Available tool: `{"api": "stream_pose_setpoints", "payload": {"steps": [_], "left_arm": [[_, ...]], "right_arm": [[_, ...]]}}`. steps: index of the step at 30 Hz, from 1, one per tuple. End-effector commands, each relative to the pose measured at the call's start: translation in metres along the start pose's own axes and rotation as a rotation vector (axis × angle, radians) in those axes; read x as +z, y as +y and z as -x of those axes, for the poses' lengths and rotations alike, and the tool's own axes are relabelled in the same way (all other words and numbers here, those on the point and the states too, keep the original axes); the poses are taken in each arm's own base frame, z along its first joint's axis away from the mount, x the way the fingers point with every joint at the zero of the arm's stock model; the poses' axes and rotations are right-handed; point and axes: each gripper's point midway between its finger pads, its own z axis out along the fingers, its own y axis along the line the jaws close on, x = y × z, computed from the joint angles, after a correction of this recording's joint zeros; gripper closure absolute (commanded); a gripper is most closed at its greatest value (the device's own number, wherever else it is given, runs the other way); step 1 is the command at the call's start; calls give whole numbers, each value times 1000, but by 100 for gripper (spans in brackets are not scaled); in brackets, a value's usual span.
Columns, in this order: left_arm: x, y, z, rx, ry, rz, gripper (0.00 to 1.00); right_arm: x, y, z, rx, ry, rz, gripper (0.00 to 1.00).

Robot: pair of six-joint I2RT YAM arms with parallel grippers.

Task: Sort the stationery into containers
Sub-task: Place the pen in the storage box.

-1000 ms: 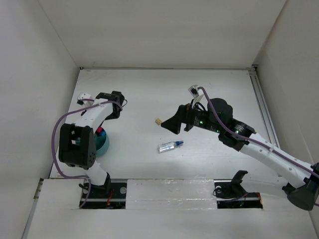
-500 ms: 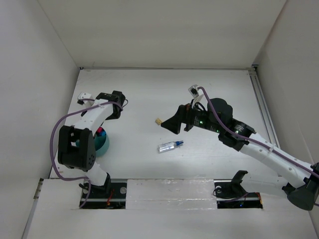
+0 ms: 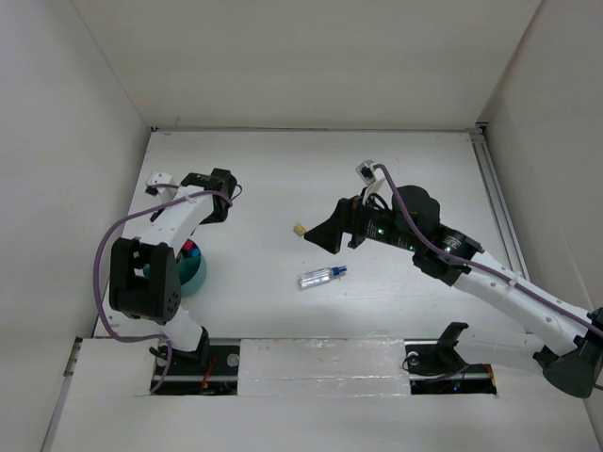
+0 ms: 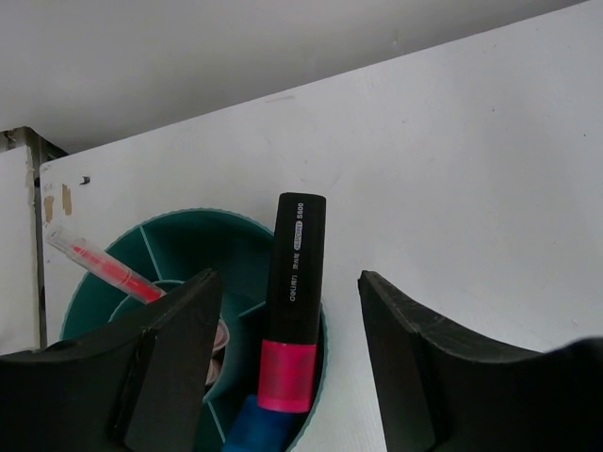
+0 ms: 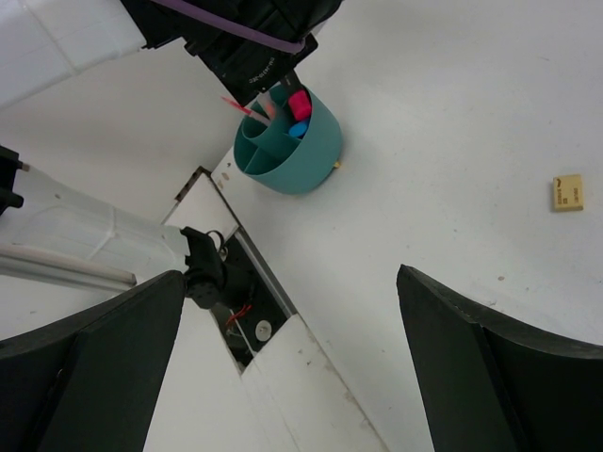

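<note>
Top external view: the white tabletop (image 3: 396, 160) carries two arms. The left arm (image 3: 179, 215) bends over the teal cup (image 3: 198, 276) at about 8 o'clock on the tabletop, and the right arm (image 3: 490, 282) reaches in from 4 o'clock towards the middle.

Left wrist view: the left tool (image 4: 287, 282) is released. Its two fingers stand apart on either side of a black marker with a pink band (image 4: 297, 254), with a gap showing on each side. That marker stands upright in a compartment on the 3 o'clock side of the divided cup, above something blue. A thin red-pink pen (image 4: 94, 264) leans out at the cup's 10 o'clock rim.

The right tool (image 5: 289, 273) is spread wide and grasps nothing. From above, a clear blue-capped bottle (image 3: 321, 276) lies on the tabletop at 6 o'clock from the right tool. The small beige eraser (image 3: 299, 229) sits just beside that tool at 9 o'clock, at 11 o'clock from the bottle.
</note>
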Motion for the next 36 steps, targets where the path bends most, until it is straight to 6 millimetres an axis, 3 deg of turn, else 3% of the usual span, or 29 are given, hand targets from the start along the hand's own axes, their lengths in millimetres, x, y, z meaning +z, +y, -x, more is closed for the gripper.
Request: {"api": "stream_pose_setpoints", "payload": {"steps": [1, 5, 7, 9, 11, 15, 18, 19, 20, 22, 24, 29, 36], "left_arm": [[-4, -8, 35, -139, -123, -18, 43], [-13, -21, 50, -124, -67, -74, 31], [-18, -34, 69, -108, -35, -147, 20], [-19, -34, 90, -163, 51, -245, 16], [-22, -45, 118, -235, 63, -373, 0], [-21, -35, 147, -230, 57, -514, 0], [0, -29, 138, -186, 120, -552, 0], [6, -35, 124, -161, 181, -587, 0], [28, -28, 118, -168, 213, -538, 0], [36, -27, 103, -126, 253, -517, 0], [40, -29, 89, -101, 277, -519, 0], [34, -39, 85, -90, 308, -575, 0], [43, -46, 50, -2, 411, -563, 0]], "right_arm": [[0, 13, 11, -35, -39, 58, 0], [0, 13, 11, -35, -39, 58, 0], [0, 11, 12, -34, -45, 49, 0], [0, 8, 14, -33, -50, 42, 0], [0, 8, 14, -33, -50, 42, 0], [-4, 10, 15, -44, -50, 58, 0], [-7, 14, 17, -47, -53, 72, 0], [-10, 17, 19, -50, -62, 77, 0], [-10, 14, 21, -49, -67, 70, 0], [-10, 14, 21, -49, -67, 70, 0], [-10, 15, 20, -49, -61, 79, 0], [-6, 15, 13, -45, -27, 95, 0], [-5, 12, 15, -44, -39, 77, 0]]}}
